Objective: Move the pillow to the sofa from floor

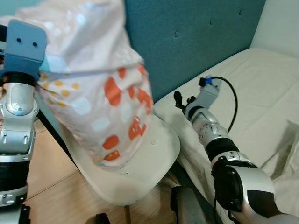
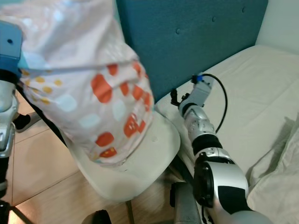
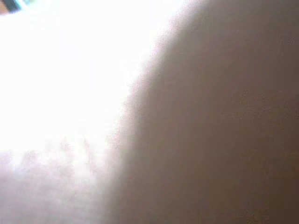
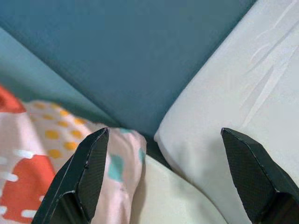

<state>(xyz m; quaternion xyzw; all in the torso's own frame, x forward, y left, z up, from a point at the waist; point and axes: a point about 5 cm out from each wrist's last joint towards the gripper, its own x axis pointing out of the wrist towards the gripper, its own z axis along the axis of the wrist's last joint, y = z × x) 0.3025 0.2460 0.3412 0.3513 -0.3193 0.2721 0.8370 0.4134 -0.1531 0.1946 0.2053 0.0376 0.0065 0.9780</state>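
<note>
The right gripper (image 4: 163, 172) hangs in the air with its two black fingers (image 4: 84, 170) spread wide and nothing between them. It sits just off the corner of the sofa (image 1: 261, 93), above the gap between the cushion and a white chair (image 1: 149, 163). From its wrist camera you look past the fingertips at the teal backrest (image 1: 196, 42), the cream seat cushion, and a corner of the pillow (image 1: 98, 93).

The left arm (image 1: 18, 121) is up high on the other side with the pillow bunched against it. Its fingers are buried in the fabric and its wrist camera gives only a pale blur, so I cannot tell how the left gripper is set, though the pillow looks to be hanging from it. The pillow is well off the floor (image 1: 46, 158), its lower end resting on or just above the chair seat, beside the sofa but not yet over it.

So I'd judge this as the carry step, with the lift done and the placing still to come. The next move calls for swinging the pillow rightward over the sofa corner, clear of the chair edge and the free arm, then lowering it onto the cushion before letting go.

As for writing, I can read none: the pillow carries only orange, yellow and pale blue shapes, and no label is legible on the arms.
</note>
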